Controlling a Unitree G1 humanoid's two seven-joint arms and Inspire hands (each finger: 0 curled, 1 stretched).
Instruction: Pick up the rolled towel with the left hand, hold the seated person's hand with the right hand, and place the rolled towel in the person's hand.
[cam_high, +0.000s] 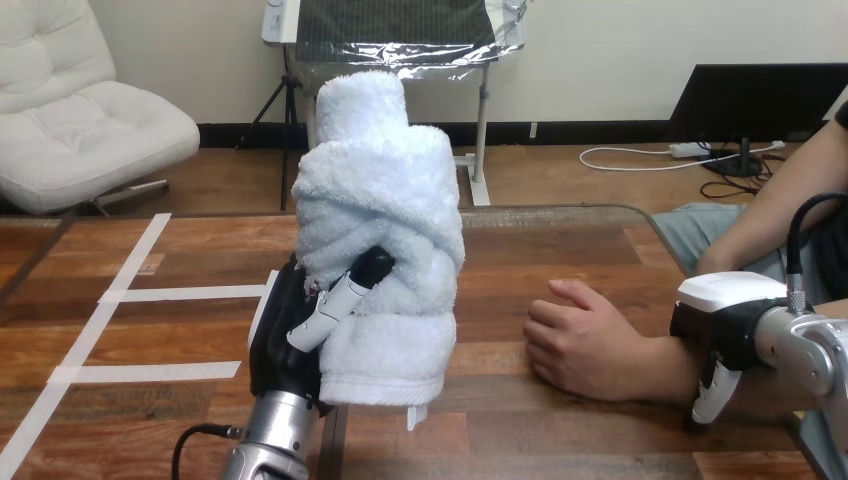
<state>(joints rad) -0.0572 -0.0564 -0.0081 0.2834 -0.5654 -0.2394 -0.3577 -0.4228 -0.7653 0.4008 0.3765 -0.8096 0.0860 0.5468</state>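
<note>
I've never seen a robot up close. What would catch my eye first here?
A fat rolled white towel stands upright in the middle of the view, gripped near its base by the robot's left hand, whose fingers curl round it. To the right, the person's hand rests loosely curled on the wooden table, and the robot's right hand lies over the wrist.

The wooden surface bore white tape strips left of the left robot hand; the person's hand rested just left of the right robot hand.
</note>
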